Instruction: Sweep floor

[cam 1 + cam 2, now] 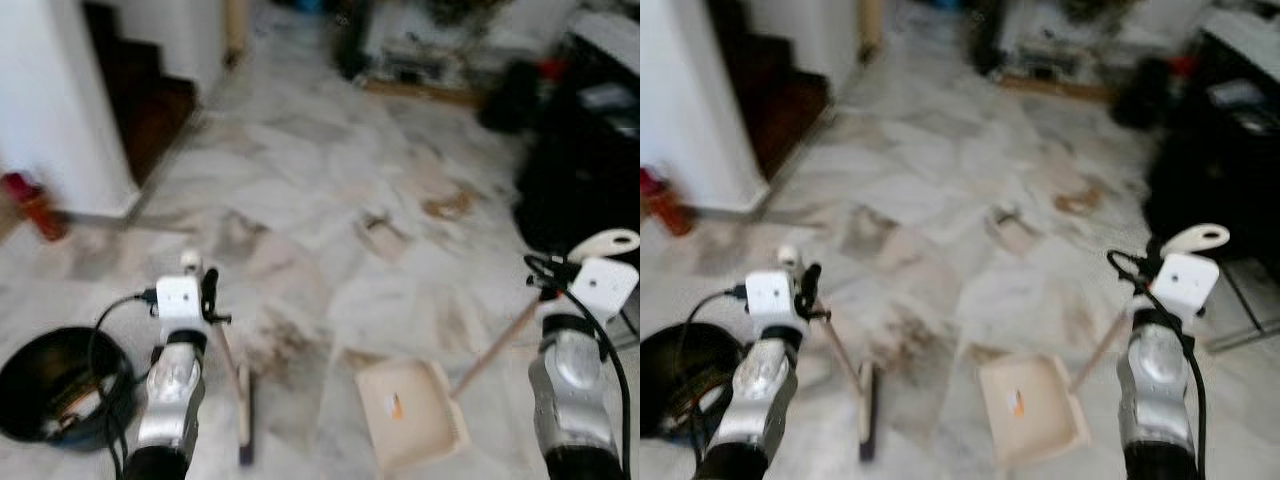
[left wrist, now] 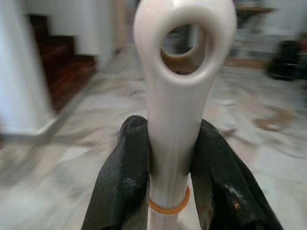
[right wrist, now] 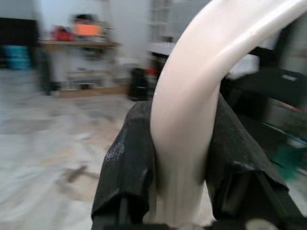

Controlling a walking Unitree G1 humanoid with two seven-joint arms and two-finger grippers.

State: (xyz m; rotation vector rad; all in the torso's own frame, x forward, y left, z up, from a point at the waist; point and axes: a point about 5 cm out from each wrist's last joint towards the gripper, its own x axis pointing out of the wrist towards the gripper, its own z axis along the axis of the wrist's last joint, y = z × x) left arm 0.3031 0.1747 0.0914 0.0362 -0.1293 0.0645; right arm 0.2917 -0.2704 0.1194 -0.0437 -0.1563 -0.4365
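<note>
Gripping the broom handle [image 2: 184, 96], the left gripper [image 2: 175, 177] is clenched; bristle head [image 1: 244, 415] rests on the floor below it. Right gripper [image 3: 184, 172] clamps the dustpan handle [image 3: 211, 72]; dustpan [image 1: 410, 410] lies down-left. Debris [image 1: 447, 207] remains ahead: advance, keep pan lip flat, sweep short strokes toward it.

The floor [image 1: 330, 190] was pale marble tile, veined grey and stained brown in patches. A white wall [image 1: 50, 100] stood at the left, and just beside it dark wooden stairs [image 1: 140, 95] climbed away. A red object [image 1: 35, 205] stood at the foot of that wall. Across the floor from the wall, dark furniture [image 1: 590, 150] crowded the edge; its details were blurred.
</note>
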